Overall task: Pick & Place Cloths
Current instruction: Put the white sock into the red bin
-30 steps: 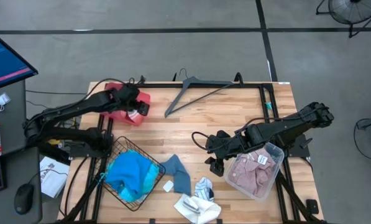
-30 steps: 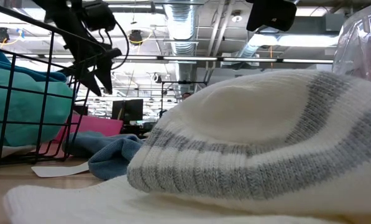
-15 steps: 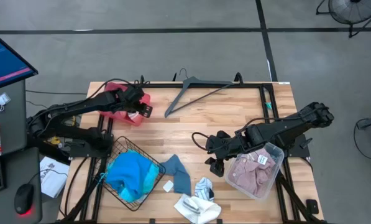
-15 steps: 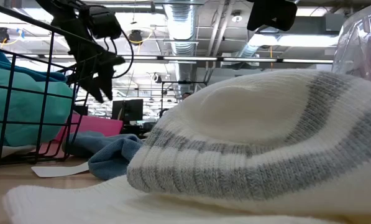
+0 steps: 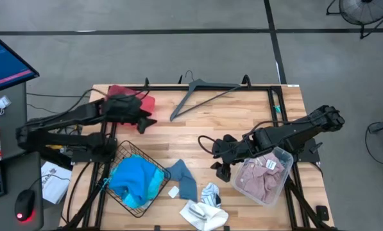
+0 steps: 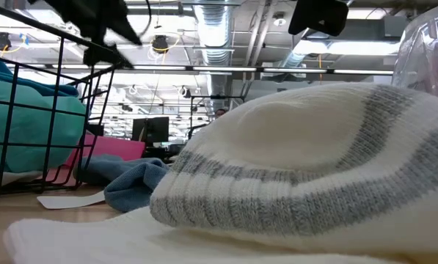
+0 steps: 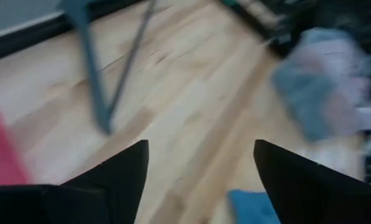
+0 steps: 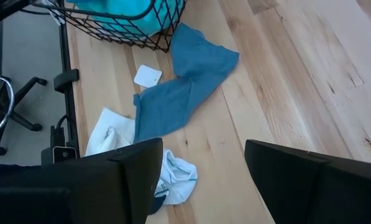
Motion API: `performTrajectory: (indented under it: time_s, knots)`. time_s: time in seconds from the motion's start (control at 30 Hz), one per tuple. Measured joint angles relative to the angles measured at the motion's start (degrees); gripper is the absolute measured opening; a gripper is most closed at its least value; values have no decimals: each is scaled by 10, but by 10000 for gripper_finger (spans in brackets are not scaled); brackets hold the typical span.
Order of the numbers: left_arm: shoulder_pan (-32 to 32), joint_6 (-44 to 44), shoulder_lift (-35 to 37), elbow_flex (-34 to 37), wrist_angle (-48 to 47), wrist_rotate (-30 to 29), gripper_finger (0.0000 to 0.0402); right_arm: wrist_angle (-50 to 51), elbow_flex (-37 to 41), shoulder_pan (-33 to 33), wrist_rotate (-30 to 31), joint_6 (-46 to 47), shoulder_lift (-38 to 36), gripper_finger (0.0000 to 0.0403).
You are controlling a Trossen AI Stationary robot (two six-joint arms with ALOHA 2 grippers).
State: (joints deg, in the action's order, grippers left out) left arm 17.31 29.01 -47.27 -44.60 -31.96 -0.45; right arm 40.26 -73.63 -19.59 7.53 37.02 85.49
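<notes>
Turquoise cloth (image 5: 135,178) is binned in the basket (image 5: 154,191), pink cloth (image 5: 260,178) in the tub (image 5: 285,156); blue cloth (image 5: 185,178) and white cloth (image 5: 205,210) lie loose on the table (image 5: 197,125). Left hand (image 5: 144,122) and right hand (image 5: 219,168) are spread, empty.

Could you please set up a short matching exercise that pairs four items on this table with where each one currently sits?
Things:
1. turquoise garment
2. pink checked garment
3. grey hanger
4. blue cloth

Places:
A. flat on the bare wood, beside the wire basket
B. inside the wire basket
C. at the table's far edge
D. inside the clear plastic bin

Pairs: 1-B, 2-D, 3-C, 4-A
</notes>
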Motion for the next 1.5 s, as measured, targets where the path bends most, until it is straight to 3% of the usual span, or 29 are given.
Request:
performTrajectory:
  time_s: [0.23, 0.57, 0.9, 1.1, 1.33, 1.5]
  knots:
    - [-86, 23, 61, 0, 73, 1, 291, -32, 0, 0, 0, 1, 0, 225]
    - [-202, 30, 64, 0, 196, 2, 285, -70, 0, -29, -1, 10, 1, 225]
    - [-275, 29, 59, 0, 210, 1, 285, -67, -3, -92, -27, 42, 110, 225]
    - [-305, 30, 59, 0, 211, 0, 285, -58, -67, -126, -33, 16, 197, 225]
    - [-326, 32, 59, 0, 222, -8, 285, 36, -200, -147, -32, -83, 293, 225]
    - [-326, 30, 59, 0, 227, -25, 285, 33, -251, -149, -38, -100, 355, 225]
